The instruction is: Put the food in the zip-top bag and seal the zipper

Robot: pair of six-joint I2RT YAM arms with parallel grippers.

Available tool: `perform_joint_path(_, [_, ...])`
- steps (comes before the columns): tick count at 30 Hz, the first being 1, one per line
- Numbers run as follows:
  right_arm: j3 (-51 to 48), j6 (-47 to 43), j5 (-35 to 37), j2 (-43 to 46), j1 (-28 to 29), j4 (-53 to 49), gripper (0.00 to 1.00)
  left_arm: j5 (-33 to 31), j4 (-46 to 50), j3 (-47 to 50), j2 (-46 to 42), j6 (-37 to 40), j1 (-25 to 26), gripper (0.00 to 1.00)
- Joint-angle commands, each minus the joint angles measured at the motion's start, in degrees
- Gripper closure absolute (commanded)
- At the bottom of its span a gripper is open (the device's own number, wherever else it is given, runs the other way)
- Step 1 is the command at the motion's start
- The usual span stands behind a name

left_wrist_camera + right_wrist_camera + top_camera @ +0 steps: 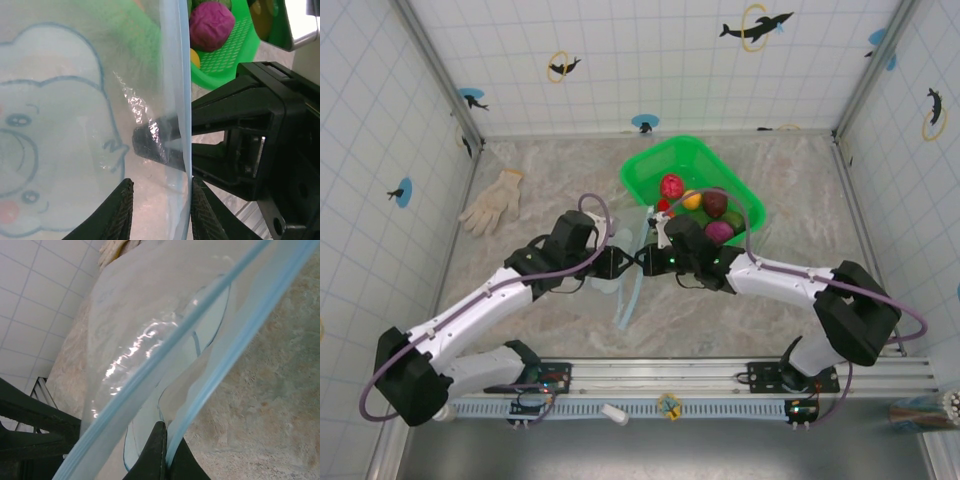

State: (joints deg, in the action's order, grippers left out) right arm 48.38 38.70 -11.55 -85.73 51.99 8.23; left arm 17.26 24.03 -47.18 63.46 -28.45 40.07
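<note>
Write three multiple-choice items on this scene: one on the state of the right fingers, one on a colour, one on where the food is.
1. The right fingers are:
A) wide open
B) shut on the zipper of the zip-top bag
C) shut on a fruit

2. The glove is:
A) black
B) blue
C) white

3. The food lies:
A) in the green basket
B) in the bag
C) on the glove

Answers:
1 B: the right wrist view shows the fingers pinched together on the light-blue strip.
2 C: the top view shows it white.
3 A: the coloured pieces sit within the basket's walls.
</note>
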Motion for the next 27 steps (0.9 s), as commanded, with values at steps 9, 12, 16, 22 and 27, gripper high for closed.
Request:
perform_joint_path(9, [-0.80,0.63,1.53,3.64,-0.48,-0.04,1.00,1.26,-1.20,0.40,1.70,-0.08,0.35,0.75])
perform_joint_path(12, [-1.40,1.84,1.31,3.85,-0.90,0.89,1.00,1.73,-3.06,1.90,1.10,-1.58,0.59,0.71])
perform_joint_path(16, [-2.24,3.22,-0.27,4.00,-1.31,2.89,1.00,1.02,-4.51,3.35,0.44,-1.97,0.97,0.72])
perform_joint_path(22, [-2.72,4.32,-0.93,4.00,-1.32,4.03,1.00,0.39,-6.58,4.22,0.55,-1.68,1.06,0.93])
perform_joint_path(27, [-3.21,4.39,-0.02,4.00,-1.61,3.13,1.00,-1.57,-7.46,3.53,-0.37,-1.68,1.06,1.00])
